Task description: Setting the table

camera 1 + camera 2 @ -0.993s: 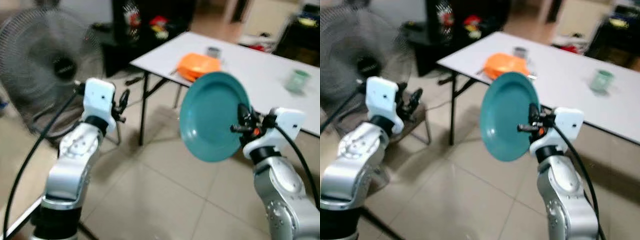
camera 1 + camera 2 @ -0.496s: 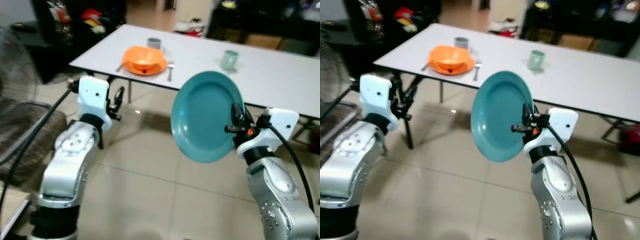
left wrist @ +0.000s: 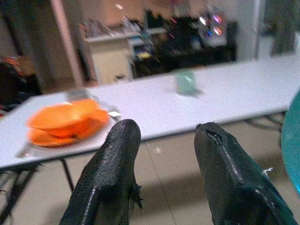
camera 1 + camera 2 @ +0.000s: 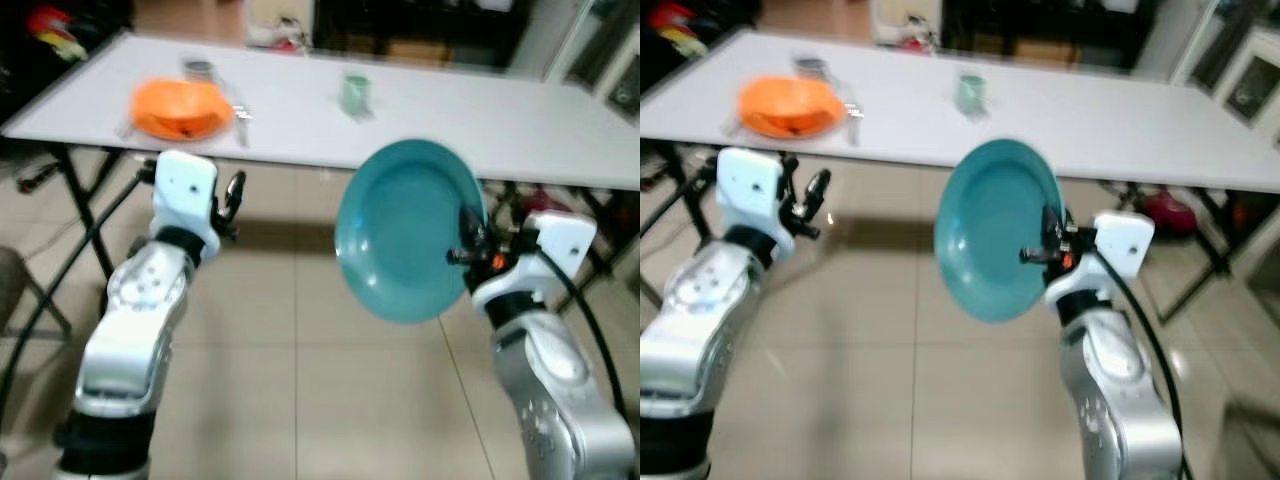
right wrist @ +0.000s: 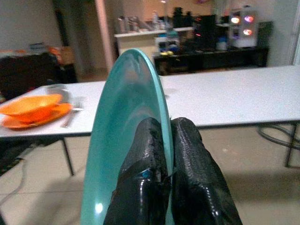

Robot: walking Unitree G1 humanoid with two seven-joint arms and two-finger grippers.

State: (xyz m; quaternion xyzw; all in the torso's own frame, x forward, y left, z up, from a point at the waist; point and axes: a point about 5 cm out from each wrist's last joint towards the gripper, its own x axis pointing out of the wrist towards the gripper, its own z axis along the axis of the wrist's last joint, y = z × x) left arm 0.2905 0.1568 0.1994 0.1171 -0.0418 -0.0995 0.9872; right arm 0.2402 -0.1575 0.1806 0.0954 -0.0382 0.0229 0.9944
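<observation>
Right end effector [image 4: 468,240] pinching the rim of a round teal plastic plate [image 4: 405,230], held upright short of the long white table [image 4: 520,130]. Left end effector [image 3: 164,154] spread, empty. Should level the plate and set it right of what looks like a pale green cup [image 4: 355,93].

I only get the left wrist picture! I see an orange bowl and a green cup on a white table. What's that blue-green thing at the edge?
Observer: A teal plate, held on edge by the right pincer clamped on its rim.
Operator: Is it on the table yet?
Observer: No, it's in the air over the tiled floor, short of the white table.
Operator: Is there a fork?
Observer: Yes, a fork lies beside the orange bowl.
</observation>
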